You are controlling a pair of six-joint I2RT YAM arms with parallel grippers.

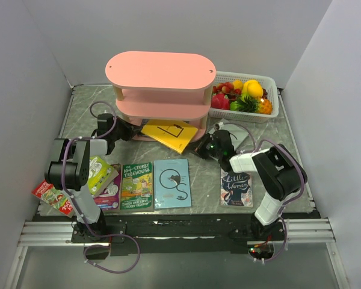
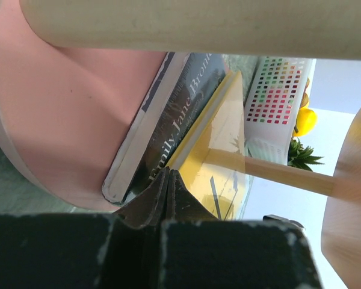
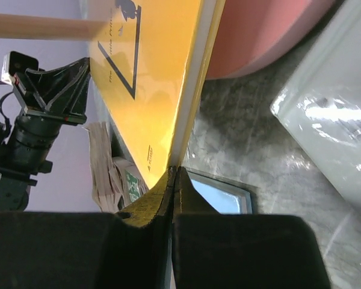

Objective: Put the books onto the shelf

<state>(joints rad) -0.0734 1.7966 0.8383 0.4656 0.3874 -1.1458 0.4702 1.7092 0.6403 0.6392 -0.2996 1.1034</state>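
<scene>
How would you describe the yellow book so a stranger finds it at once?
Find the pink shelf at the back of the table. From its lowest board the yellow book sticks out toward the front. No other book is yellow with thin black lines.

this was a robot lab's test cell, not anybody's home. plain pale panels [image 1: 30, 90] boxed in a small table [image 1: 204, 171] with a grey marbled top. along the near edge ran an aluminium rail [image 1: 168, 232], and the left arm [image 1: 72, 168] and the right arm [image 1: 277, 174] were bolted there, with purple cables [image 1: 100, 103] looping loose around them. the homely bits looked like props: a pink shelf [image 1: 160, 70], a white basket [image 1: 274, 105] of bright fruit [image 1: 253, 90], and paperbacks [image 1: 171, 183] laid flat on the table.
</scene>
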